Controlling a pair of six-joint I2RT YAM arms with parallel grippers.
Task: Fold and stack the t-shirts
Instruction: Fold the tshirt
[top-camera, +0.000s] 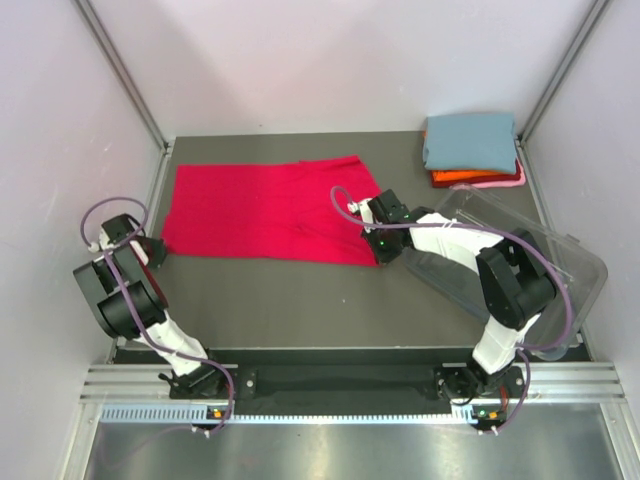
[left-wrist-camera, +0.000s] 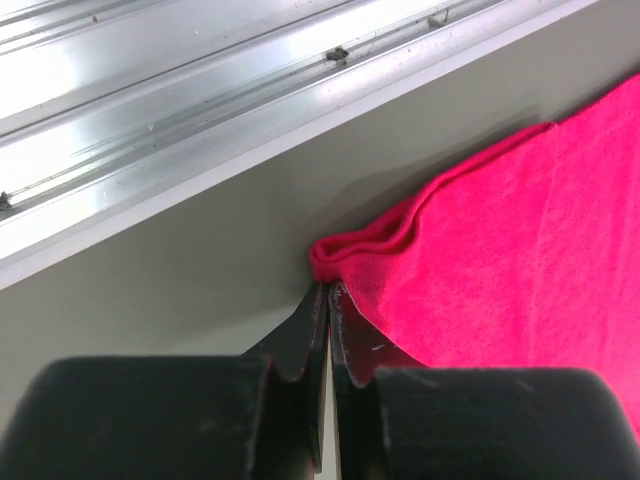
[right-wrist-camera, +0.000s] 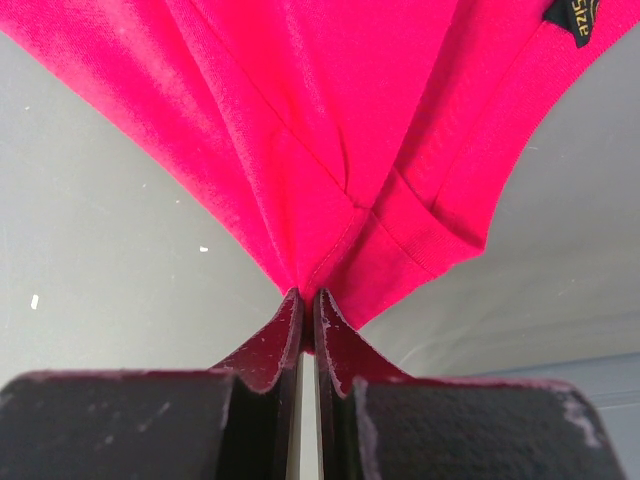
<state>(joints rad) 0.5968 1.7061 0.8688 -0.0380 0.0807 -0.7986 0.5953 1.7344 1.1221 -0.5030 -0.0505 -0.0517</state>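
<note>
Jaws clamp the crimson red cloth t-shirt (top-camera: 265, 210): left jaws at its lower-left corner, right jaws lower-right

Overhead camera looking down from near edge, wrist cameras close up, all sharing crimson t-shirt (top-camera: 265, 210)

Both arms low, both grippers clamped.
The left arm (top-camera: 128, 300) folds back on itself, the left gripper (left-wrist-camera: 328, 290) with its jaws pressed together on a corner of the crimson t-shirt (left-wrist-camera: 520, 260). The right arm (top-camera: 500, 280) reaches forward and leftward, the right gripper (right-wrist-camera: 307, 297) pinching the same shirt's edge.
</note>
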